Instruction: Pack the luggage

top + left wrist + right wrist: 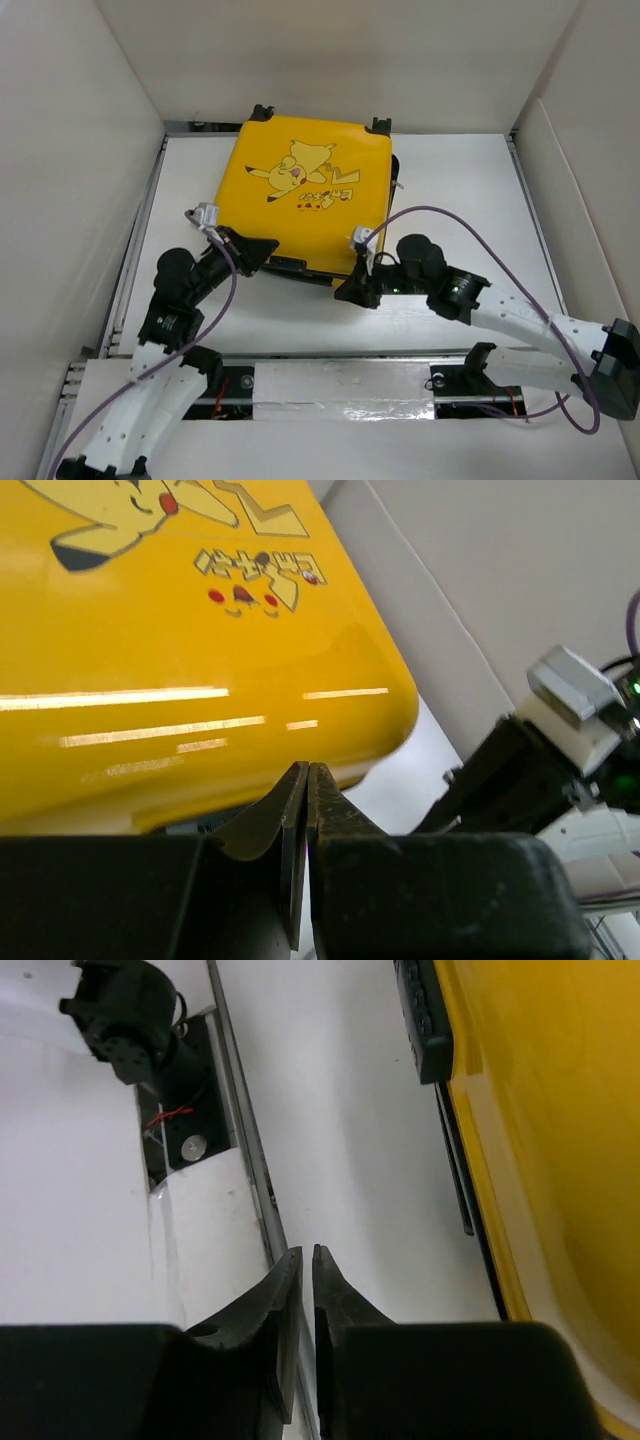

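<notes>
The luggage (305, 190) is a yellow hard-shell suitcase lying flat and closed at the back middle of the table, Pikachu face up, black wheels at its far edge. My left gripper (272, 246) is shut and empty, its tips at the suitcase's near-left edge; in the left wrist view the tips (307, 768) sit just below the yellow shell (150, 680). My right gripper (345, 292) is shut and empty, just off the near-right corner. In the right wrist view its tips (306, 1250) hang over bare table, with the suitcase's side (560, 1160) and black handle (425, 1020) to the right.
White walls (80, 150) enclose the table on the left, back and right. A metal rail (245, 1150) and a foil-taped strip (340, 385) run along the near edge. Purple cables (480, 235) loop over both arms. The right gripper's body (500, 770) shows in the left wrist view.
</notes>
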{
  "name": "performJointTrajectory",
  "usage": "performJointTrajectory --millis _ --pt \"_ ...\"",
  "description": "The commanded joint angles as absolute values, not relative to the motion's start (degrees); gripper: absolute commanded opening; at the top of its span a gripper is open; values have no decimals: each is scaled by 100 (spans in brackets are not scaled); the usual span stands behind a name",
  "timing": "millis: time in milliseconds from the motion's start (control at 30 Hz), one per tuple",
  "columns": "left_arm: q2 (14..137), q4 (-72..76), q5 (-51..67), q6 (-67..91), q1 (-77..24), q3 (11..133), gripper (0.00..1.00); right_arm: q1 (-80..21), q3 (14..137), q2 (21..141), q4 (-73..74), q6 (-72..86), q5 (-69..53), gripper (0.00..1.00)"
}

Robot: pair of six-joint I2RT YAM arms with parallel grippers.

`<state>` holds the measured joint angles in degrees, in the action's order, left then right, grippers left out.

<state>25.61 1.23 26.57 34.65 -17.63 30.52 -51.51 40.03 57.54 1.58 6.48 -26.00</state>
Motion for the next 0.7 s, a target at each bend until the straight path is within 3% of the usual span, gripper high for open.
performJointTrajectory --millis 0,100,133,233,400,533,667 --pt "3642 1676 2751 3647 -1775 3497 0 -5309 4578 6177 -457 659 -2102 17" --pt "4802 2760 2341 3597 -2466 4049 0 -5361 4614 6530 -860 817 -1434 20" --pt "5121 2577 1389 3377 -3288 4365 0 -5292 4649 6600 -870 817 -1363 20" --pt "6273 2207 -448 2629 -4260 5753 0 -5212 4755 6715 -783 800 -968 26" --pt "6146 2462 -958 2593 -4384 6319 1 -5028 4545 6820 -1344 861 -581 30" --pt "5240 2872 -1335 2767 -5254 4864 0 -4878 4518 7022 -1661 914 -483 30" --pt "4239 2278 -2336 3487 -5975 3160 0 -4484 4439 7084 -1661 958 -720 30"
